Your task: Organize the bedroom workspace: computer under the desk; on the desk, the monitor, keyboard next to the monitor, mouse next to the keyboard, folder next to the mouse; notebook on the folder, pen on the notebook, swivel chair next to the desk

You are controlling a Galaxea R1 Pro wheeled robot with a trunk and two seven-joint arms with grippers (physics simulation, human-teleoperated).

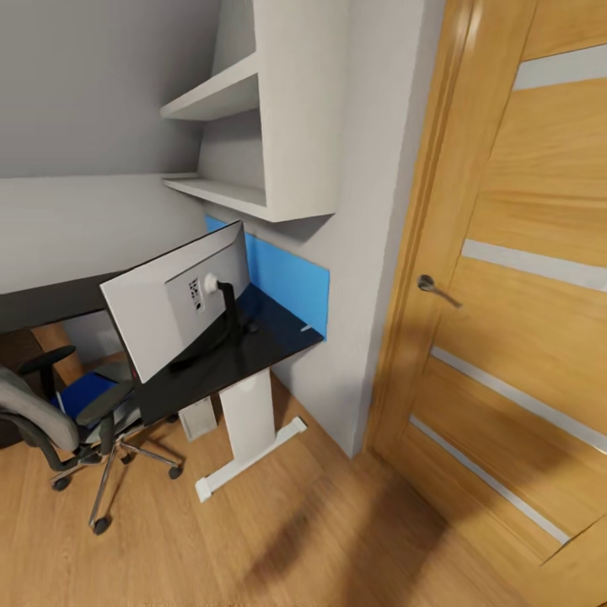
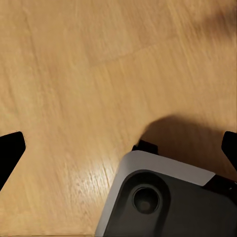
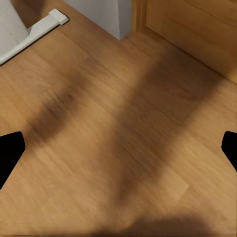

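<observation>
Both sets of jaws hang spread and empty, since you're driving, not grasping. From the head view, the monitor [image 1: 173,302] stands on the black tabletop [image 1: 253,341], back toward you; the blue folder [image 1: 84,394] lies on the swivel chair [image 1: 59,421] by the desk. Your left gripper [image 2: 118,148] points down at bare wooden floor [image 2: 74,74] over a grey part of the robot. Your right gripper [image 3: 118,148] faces floor near the desk's white foot [image 3: 34,32].

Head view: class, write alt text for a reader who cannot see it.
A monitor stands on the black desk, its pale back toward the camera, below white wall shelves. A swivel chair with a blue folder on its seat sits at lower left; a wooden door stands at right.
</observation>
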